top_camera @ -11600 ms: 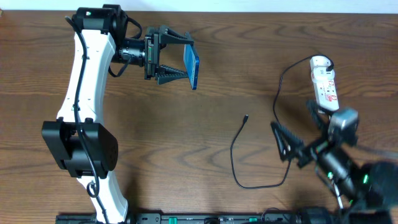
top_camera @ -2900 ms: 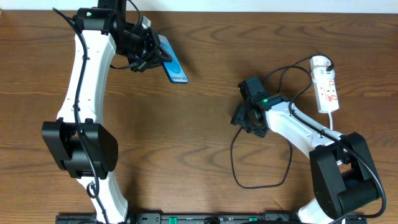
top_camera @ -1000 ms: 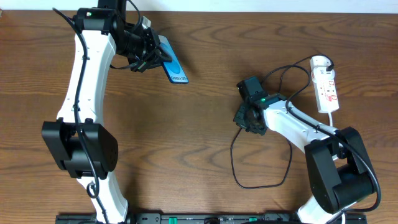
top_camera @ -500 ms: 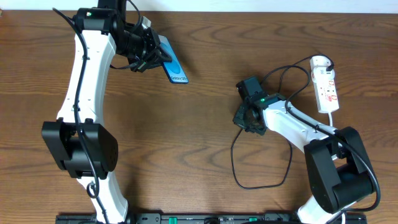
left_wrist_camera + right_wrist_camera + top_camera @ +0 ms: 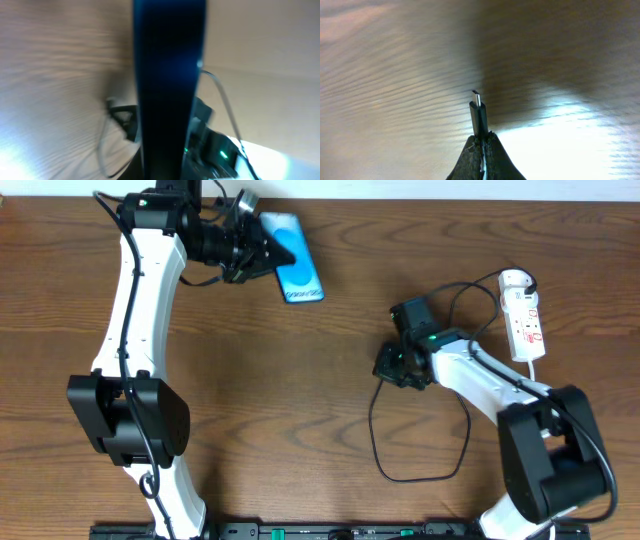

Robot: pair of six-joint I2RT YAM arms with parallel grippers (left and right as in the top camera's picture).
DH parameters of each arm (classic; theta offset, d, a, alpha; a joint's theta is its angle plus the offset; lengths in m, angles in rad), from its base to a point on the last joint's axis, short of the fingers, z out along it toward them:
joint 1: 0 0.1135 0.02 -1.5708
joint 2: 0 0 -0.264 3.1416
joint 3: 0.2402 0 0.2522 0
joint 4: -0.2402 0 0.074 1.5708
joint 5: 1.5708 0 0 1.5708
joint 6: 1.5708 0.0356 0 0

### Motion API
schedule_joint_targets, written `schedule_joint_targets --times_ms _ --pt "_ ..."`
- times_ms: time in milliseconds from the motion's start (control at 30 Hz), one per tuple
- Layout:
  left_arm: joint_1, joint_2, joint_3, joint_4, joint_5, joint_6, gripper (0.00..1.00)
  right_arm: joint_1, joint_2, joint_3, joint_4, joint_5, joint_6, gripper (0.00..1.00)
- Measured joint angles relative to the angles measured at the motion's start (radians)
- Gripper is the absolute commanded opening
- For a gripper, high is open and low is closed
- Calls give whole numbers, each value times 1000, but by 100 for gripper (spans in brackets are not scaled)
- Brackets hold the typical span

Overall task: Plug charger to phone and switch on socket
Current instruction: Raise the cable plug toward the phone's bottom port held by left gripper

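Currently left claw (image 5: pixel 262 248) clamped on phone (image 5: pixel 297 272), screen up, long axis slanting far-left to near-right, right claw (image 5: pixel 481 143) pinching charger plug (image 5: pixel 478 114), tip pointing to the far side

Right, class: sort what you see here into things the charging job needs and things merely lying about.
Needed for the job:
- phone, in left gripper
- charger, plug tip in right gripper
- socket

Lying about:
- just the table underneath

Bare table (image 5: pixel 335 350) lies between phone (image 5: pixel 297 270) and charger (image 5: pixel 478 117).
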Motion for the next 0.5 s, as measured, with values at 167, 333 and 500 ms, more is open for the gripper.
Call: schedule_joint_targets --times_ms 167,333,500 --pt "-15 0 -1 93 211 51 7 -54 -139 -4 25 -229 -151 1" --pt "-54 0 -2 227 344 53 7 -90 -333 -4 38 -457 -289 1" --pt "-113 0 -6 408 406 -37 7 -92 -461 -4 39 -633 -380 1"
